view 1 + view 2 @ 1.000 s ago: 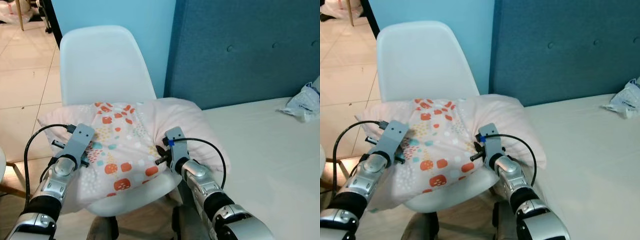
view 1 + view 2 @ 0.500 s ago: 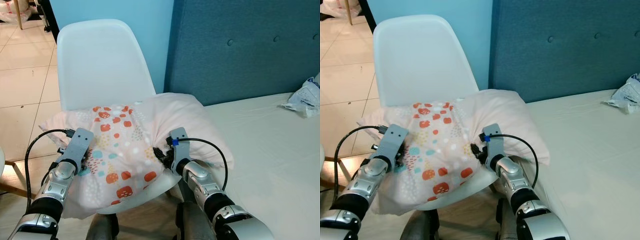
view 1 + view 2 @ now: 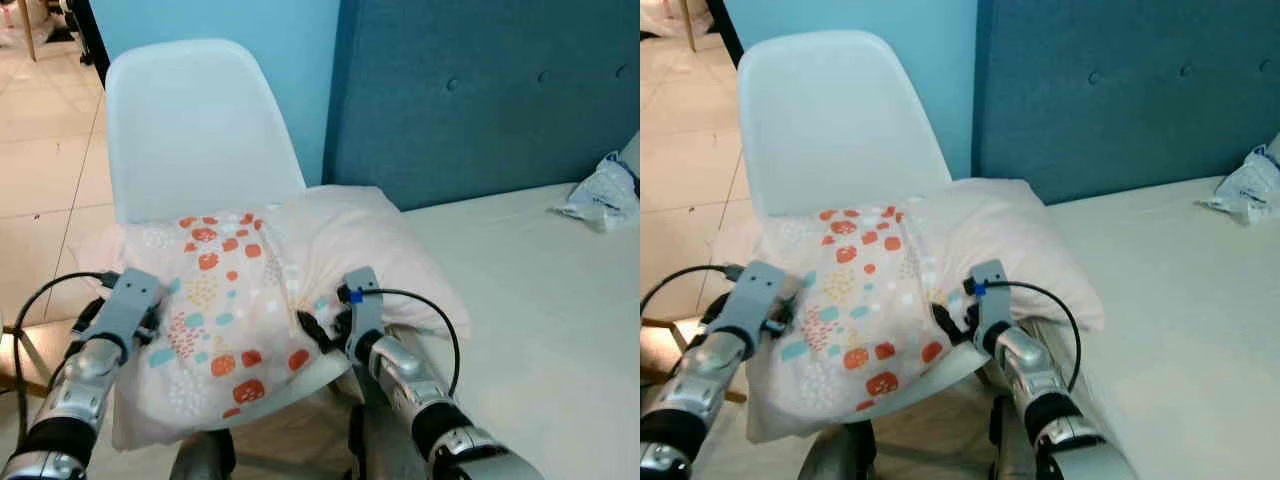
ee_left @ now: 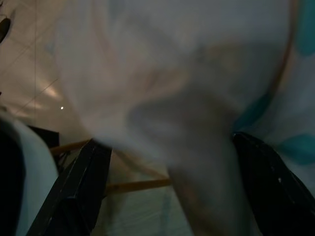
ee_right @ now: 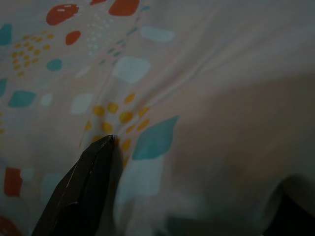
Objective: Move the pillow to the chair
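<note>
A pink pillow (image 3: 250, 290) with a panel of red, teal and yellow shapes lies on the seat of the white chair (image 3: 190, 130). It droops over the seat's front and left edges. My left gripper (image 3: 148, 305) is at the pillow's left edge. In the left wrist view its fingers (image 4: 74, 196) stand wide apart with pillow fabric (image 4: 187, 123) between them. My right gripper (image 3: 318, 335) is at the pillow's front right, open. One black finger (image 5: 91, 182) presses into the patterned cloth (image 5: 147, 88).
A bed (image 3: 540, 300) with a pale sheet lies to the right, behind it a blue padded headboard (image 3: 480, 100). A crumpled plastic bag (image 3: 598, 190) rests on the bed at the far right. Tiled floor (image 3: 40, 170) spreads to the left of the chair.
The pillow has sunk onto the seat and sags further over the front. My left gripper has drawn back toward the pillow's left edge. The camera has shifted slightly.
</note>
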`<state>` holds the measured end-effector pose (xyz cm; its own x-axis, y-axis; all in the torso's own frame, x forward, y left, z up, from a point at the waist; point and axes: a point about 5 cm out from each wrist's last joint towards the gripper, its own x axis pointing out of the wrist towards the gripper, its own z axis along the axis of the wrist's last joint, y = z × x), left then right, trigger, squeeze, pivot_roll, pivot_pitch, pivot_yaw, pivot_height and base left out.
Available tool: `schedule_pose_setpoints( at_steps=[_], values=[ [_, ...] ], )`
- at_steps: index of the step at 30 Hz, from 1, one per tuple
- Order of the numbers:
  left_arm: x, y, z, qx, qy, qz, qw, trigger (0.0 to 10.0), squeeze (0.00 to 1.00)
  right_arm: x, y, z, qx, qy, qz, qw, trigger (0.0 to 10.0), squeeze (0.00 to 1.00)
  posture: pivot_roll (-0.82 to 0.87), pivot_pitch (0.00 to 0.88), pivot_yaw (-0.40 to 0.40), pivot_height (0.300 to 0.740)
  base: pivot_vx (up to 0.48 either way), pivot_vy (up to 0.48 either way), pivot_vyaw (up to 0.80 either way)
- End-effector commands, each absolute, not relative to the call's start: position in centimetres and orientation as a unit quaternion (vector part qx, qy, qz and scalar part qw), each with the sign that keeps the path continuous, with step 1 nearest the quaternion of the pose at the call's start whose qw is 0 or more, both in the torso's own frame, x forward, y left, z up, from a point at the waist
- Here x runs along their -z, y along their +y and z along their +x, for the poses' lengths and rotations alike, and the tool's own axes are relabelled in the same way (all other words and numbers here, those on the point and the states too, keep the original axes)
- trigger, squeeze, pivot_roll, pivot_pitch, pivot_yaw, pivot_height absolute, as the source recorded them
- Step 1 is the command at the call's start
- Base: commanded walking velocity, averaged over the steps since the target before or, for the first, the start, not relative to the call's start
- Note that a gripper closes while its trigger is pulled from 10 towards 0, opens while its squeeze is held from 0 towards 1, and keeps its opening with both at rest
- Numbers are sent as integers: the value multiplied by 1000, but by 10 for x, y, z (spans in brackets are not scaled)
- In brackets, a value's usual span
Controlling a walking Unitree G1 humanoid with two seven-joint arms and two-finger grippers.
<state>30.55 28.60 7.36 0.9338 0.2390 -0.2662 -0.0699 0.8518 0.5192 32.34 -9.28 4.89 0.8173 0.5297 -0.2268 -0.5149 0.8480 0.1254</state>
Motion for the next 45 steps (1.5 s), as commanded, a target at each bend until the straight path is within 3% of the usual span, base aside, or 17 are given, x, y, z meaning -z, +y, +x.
schedule_pose_setpoints(
  at_steps=[1, 7, 8, 9, 11, 12, 13, 15, 16, 17, 23, 26, 29, 32, 33, 34, 45],
  values=[
    [-72, 299, 298, -99, 176, 262, 944, 10000, 1000, -48, -95, 320, -272, 119, 37, 954, 10000, 1000, -19, 128, -74, 605, 0, 0, 0],
    [-86, 321, 295, -151, 172, 305, 925, 10000, 1000, -40, -110, 313, -223, 119, -19, 967, 10000, 1000, -21, 123, -65, 605, 0, 0, 0],
    [-91, 327, 294, -170, 168, 316, 918, 10000, 1000, -41, -114, 314, -211, 115, -26, 970, 10000, 796, -22, 123, -64, 605, 0, 0, 0],
    [-97, 333, 294, -191, 159, 322, 913, 10000, 1000, -43, -119, 314, -200, 109, -24, 973, 10000, 0, -26, 123, -61, 605, 0, 0, 0],
    [-101, 336, 294, -204, 153, 325, 911, 10000, 1000, -44, -121, 315, -194, 105, -21, 975, 10000, 0, -26, 123, -61, 605, 0, 0, 0],
    [-112, 343, 295, -232, 137, 332, 904, 10000, 514, -48, -126, 315, -186, 92, -2, 978, 10000, 0, -29, 122, -59, 605, 0, 0, 0],
    [-112, 343, 295, -232, 137, 332, 904, 10000, 514, -48, -126, 315, -186, 92, -2, 978, 10000, 0, -29, 122, -59, 605, 0, 0, 0],
    [-129, 350, 296, -276, 104, 337, 894, 10000, 129, -55, -131, 314, -182, 63, 11, 981, 10000, 0, -27, 120, -57, 605, 0, 0, 0],
    [-129, 350, 296, -276, 104, 337, 894, 10000, 129, -55, -131, 314, -182, 63, 11, 981, 10000, 0, -27, 120, -57, 605, 0, 0, 0],
    [-139, 353, 297, -296, 86, 331, 892, 10000, 0, -57, -134, 312, -179, 51, 7, 982, 10000, 0, -27, 119, -56, 605, 0, 0, 0],
    [-151, 330, 314, -243, 35, 272, 930, 10000, 0, -51, -131, 307, -198, 85, 4, 977, 10000, 0, -28, 118, -55, 605, 0, 0, 0],
    [-145, 298, 324, -161, 21, 250, 955, 10000, 0, -51, -122, 306, -214, 88, 4, 973, 10000, 0, -28, 119, -53, 605, 0, 0, 0],
    [-119, 240, 331, -38, 39, 220, 974, 10000, 0, -51, -106, 307, -239, 93, 5, 966, 10000, 0, -32, 121, -53, 605, 0, 0, 0],
    [-108, 217, 331, -6, 54, 207, 977, 10000, 0, -50, -100, 307, -248, 101, 10, 963, 10000, 0, -35, 124, -53, 605, 0, 0, 0],
    [-104, 208, 331, 5, 60, 206, 977, 10000, 0, -51, -97, 307, -255, 100, 16, 962, 7490, 0, -35, 124, -54, 605, 0, 0, 0],
    [-101, 197, 331, 20, 65, 208, 976, 10000, 0, -52, -94, 307, -258, 99, 23, 961, 0, 0, -34, 124, -55, 605, 0, 0, 0],
    [-91, 167, 332, 63, 76, 223, 970, 10000, 0, -57, -84, 309, -265, 97, 31, 959, 0, 0, -32, 118, -57, 605, 0, 0, 0]
  ],
)
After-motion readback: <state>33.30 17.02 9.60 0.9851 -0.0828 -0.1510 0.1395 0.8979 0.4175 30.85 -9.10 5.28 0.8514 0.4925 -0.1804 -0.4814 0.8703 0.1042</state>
